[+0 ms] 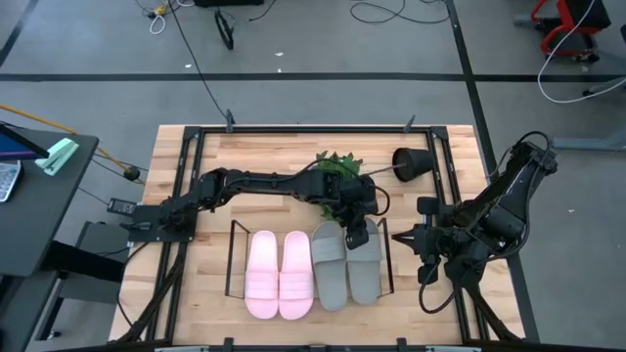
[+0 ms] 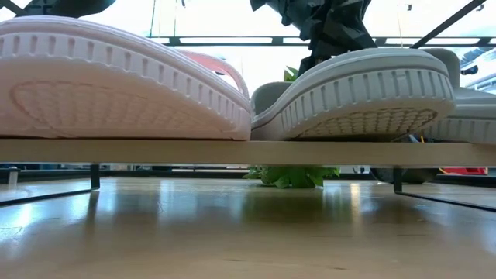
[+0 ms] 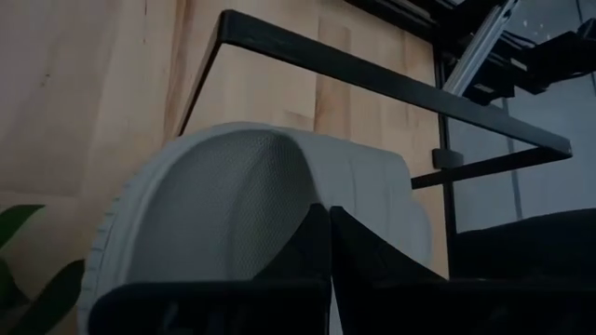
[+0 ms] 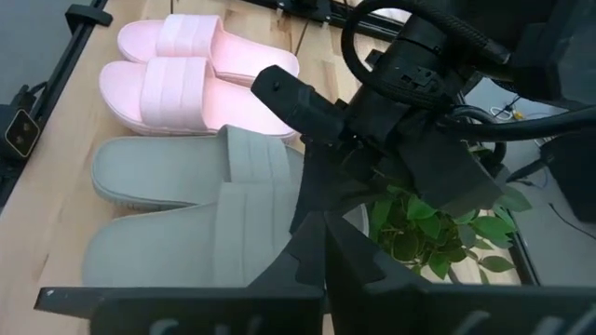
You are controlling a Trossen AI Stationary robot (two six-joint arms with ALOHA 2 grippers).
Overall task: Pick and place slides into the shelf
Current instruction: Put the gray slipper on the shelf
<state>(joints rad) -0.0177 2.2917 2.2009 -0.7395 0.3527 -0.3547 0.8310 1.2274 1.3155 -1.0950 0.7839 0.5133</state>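
Note:
The shelf (image 1: 232, 256) holds all the slides side by side: the pink pair (image 1: 279, 276) on the left, the left grey slide (image 1: 330, 269) and the right grey slide (image 1: 366, 269) beside it, soles on the shelf. My left gripper (image 1: 358, 235) is shut and reaches over the far end of the right grey slide (image 3: 214, 214). In the right wrist view the left gripper (image 4: 312, 200) points down at that slide (image 4: 186, 242). My right gripper (image 1: 403, 240) waits shut just right of the shelf, touching nothing. My left gripper (image 3: 329, 212) has its shut fingertips at the textured footbed (image 3: 233, 205) at the far end of the right grey slide. It comes slanting down from above and from the far side. Whether the tips touch the footbed I cannot tell. The slide lies flat on the shelf.
A green leafy plant (image 1: 337, 166) lies just beyond the shelf, under the left arm. A black pot (image 1: 411, 161) lies tipped near the far right corner. A black frame (image 1: 186, 196) edges the table. The shelf's side rod (image 3: 372, 79) stands close beside the grey slide.

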